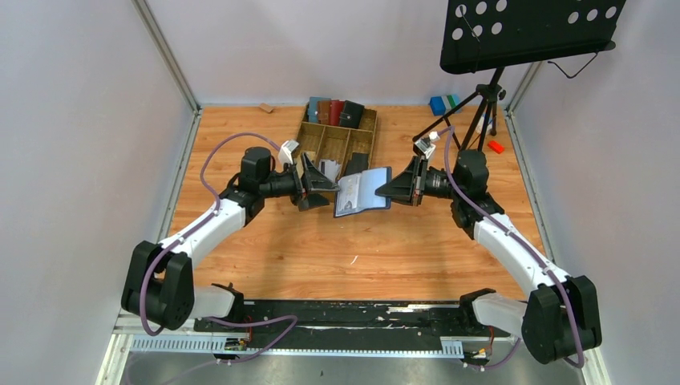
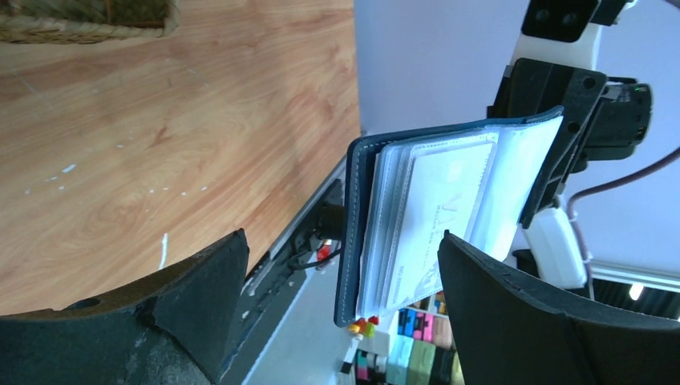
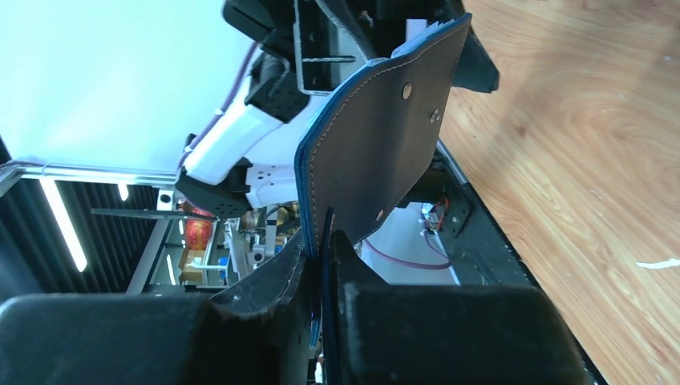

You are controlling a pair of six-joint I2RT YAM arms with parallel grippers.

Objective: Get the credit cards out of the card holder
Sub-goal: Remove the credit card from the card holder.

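Top view: the right gripper (image 1: 391, 189) pinches the right edge of the open card holder (image 1: 365, 191) and holds it above the table (image 1: 305, 249), in front of the wooden tray (image 1: 311, 138). The left gripper (image 1: 324, 189) faces the holder's left edge with its fingers spread. Left wrist view: the spread fingers (image 2: 200, 293) flank the holder (image 2: 359, 233) without touching it; the credit cards (image 2: 445, 208) sit inside its clear sleeves. Right wrist view: the fingers (image 3: 273, 293) are pressed onto the holder's cover (image 3: 377, 144).
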